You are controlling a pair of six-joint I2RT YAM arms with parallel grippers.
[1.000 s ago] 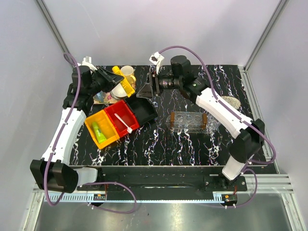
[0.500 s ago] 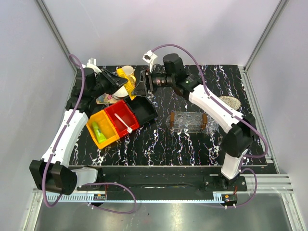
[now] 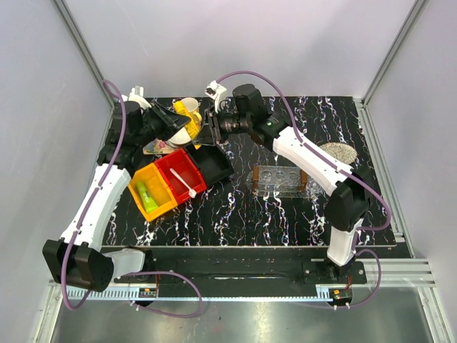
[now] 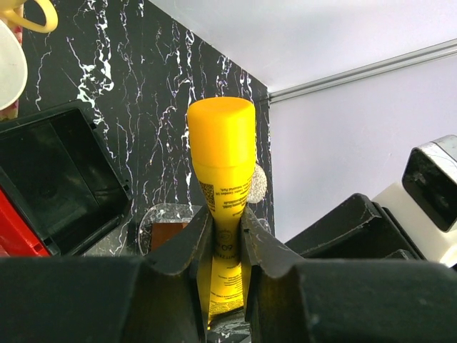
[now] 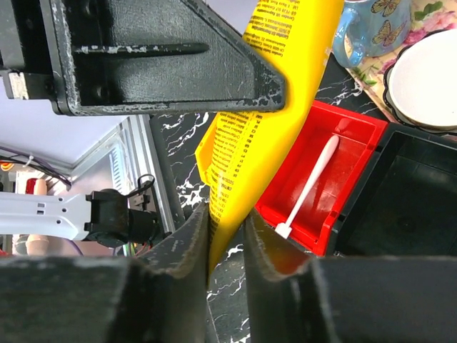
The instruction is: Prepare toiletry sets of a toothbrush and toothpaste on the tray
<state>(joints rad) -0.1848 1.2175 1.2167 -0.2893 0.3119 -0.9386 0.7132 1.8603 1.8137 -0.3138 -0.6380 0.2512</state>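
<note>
My left gripper [image 3: 176, 121] [image 4: 227, 223] is shut on the orange-yellow toothpaste tube [image 3: 193, 130] [image 4: 221, 143] and holds it in the air over the back left of the table, cap end out. My right gripper [image 3: 208, 131] [image 5: 227, 216] meets it from the right, its jaws closed on the tube's flat end [image 5: 285, 86]. The lime green tube [image 3: 146, 194] lies in the yellow bin [image 3: 158, 207]. The white toothbrush [image 3: 183, 182] [image 5: 307, 187] lies in the red bin [image 3: 173, 163]. Clear plastic shows by the rack's right end [image 3: 315, 187]; I cannot make out the tray's outline.
A black bin [image 3: 214, 164] stands beside the red one. The floral tray with cups [image 3: 168, 139] is under the left gripper. The clear rack with brown ends [image 3: 280, 179] stands mid-right. A grey speckled oval [image 3: 340, 151] lies at the far right.
The right arm has swung left to the left gripper, and its jaws are now on the tube's flat end. The left gripper has shifted slightly right with the tube.
</note>
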